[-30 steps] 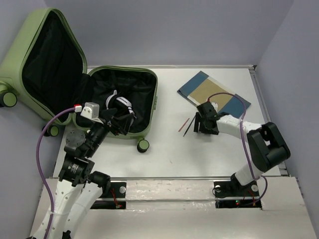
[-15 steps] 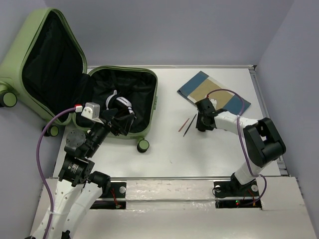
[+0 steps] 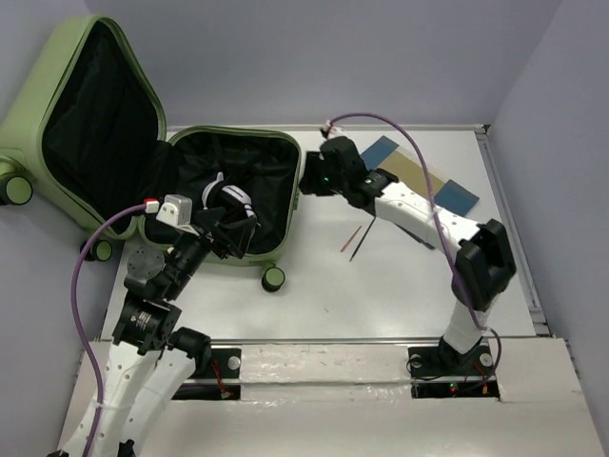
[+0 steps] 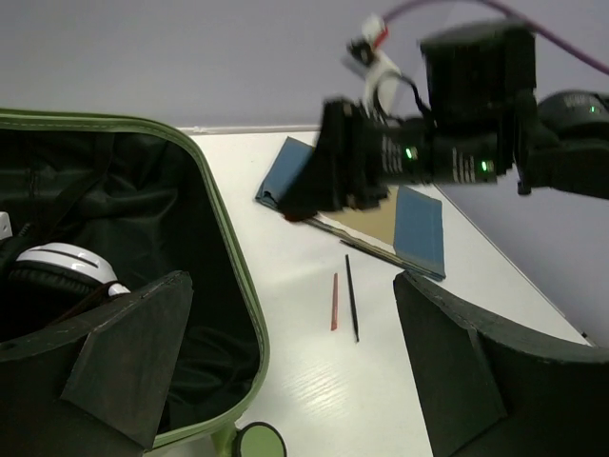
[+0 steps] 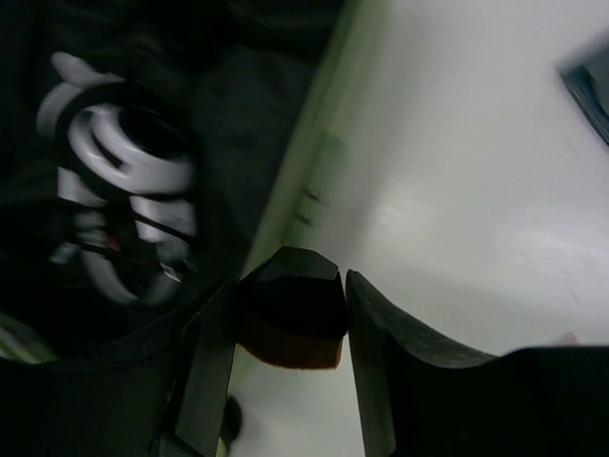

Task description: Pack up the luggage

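The luggage [image 3: 296, 187], a light olive-green hard-shell suitcase with black lining, lies open at the table's left with its lid [image 3: 59, 59] raised. White and black headphones [image 3: 228, 202] lie inside. My right gripper [image 3: 310, 179] hovers at the suitcase's right rim, shut on a small dark object with an orange-brown edge [image 5: 290, 324]. In the right wrist view the rim [image 5: 309, 162] and headphones [image 5: 124, 162] lie below my right gripper [image 5: 290, 286]. My left gripper [image 3: 233, 236] is open and empty over the suitcase's near rim [image 4: 228, 257].
A red pencil [image 3: 350, 237] and a black pencil [image 3: 363, 240] lie side by side on the white table, right of the suitcase. A blue and tan notebook [image 3: 447, 190] lies at the back right. Low walls edge the table.
My right gripper has left the notebook area and swung up and left to the suitcase's right rim, carrying the small dark object. The left arm has not moved.
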Controlling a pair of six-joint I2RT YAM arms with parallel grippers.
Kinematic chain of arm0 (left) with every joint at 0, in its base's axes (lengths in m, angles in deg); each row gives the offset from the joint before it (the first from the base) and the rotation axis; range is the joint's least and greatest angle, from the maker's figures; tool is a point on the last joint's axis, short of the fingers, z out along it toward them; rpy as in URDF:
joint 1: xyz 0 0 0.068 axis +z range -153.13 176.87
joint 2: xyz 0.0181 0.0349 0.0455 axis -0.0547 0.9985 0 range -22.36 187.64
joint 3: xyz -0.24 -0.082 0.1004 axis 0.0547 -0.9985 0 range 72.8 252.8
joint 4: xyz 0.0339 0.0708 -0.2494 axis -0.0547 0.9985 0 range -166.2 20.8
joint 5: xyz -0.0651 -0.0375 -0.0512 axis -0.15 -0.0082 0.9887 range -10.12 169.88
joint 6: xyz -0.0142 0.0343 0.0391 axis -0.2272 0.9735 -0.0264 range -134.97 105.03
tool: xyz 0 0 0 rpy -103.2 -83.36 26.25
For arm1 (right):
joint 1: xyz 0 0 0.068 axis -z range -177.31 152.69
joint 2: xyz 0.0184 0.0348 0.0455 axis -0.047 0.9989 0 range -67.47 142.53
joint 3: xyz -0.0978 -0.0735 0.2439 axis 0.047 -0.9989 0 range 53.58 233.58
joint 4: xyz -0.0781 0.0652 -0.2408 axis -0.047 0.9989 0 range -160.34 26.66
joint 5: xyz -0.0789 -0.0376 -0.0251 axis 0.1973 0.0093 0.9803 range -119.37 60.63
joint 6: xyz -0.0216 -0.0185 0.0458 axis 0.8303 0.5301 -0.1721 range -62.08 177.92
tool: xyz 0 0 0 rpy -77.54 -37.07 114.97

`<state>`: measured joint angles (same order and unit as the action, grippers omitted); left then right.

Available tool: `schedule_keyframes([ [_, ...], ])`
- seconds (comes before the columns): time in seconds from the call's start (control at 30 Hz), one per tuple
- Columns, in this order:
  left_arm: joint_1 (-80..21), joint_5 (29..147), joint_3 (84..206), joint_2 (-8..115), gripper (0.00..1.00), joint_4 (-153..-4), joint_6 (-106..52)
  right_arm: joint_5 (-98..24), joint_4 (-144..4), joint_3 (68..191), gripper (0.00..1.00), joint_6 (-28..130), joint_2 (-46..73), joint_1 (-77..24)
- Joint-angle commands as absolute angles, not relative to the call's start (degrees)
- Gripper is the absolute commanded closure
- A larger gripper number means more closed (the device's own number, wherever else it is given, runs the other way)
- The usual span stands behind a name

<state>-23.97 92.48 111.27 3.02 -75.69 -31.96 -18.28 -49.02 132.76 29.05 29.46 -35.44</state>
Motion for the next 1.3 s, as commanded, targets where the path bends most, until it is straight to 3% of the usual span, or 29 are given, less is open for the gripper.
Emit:
schedule_keyframes([
  [0.0,-23.44,93.07,113.31,4.0,0.01,-77.43,-31.32,-27.7,-56.1,152.96,0.3,28.3,39.46,-38.18],
  [0.07,-23.44,92.89,113.49,4.09,0.01,-77.08,-31.23,-27.88,-56.8,155.45,0.18,27.6,40.37,-38.18],
  [0.2,-23.44,93.42,113.49,3.74,0.01,-77.17,-31.23,-23.67,-57.86,147.8,0.16,28.03,36.52,-37.04],
  [0.3,-23.52,93.6,113.58,3.22,0.01,-77.17,-31.23,-17.97,-57.86,131.17,0.28,28.12,31.51,-35.19],
  [0.43,-23.61,93.77,113.58,3.13,0.01,-77.17,-31.32,-10.75,-54.1,117.61,0.58,26.37,26.93,-32.21],
  [0.53,-23.61,93.68,113.49,3.04,0.01,-77.17,-31.32,-6.62,-52.06,113.01,0.64,25.4,26.05,-31.67],
  [0.93,-23.61,93.77,113.4,3.39,0.01,-77.17,-31.4,-6.52,-51.79,112.65,0.62,23.55,33.16,-31.06],
  [1.03,-23.61,94.03,113.4,3.65,0.01,-77.26,-31.4,-4.95,-51.79,111.33,0.66,23.29,31.33,-31.06],
  [1.27,-23.61,94.39,113.4,3.57,0.01,-77.34,-31.49,-5.03,-48.63,112.12,0.64,24.69,25.53,-31.06],
])
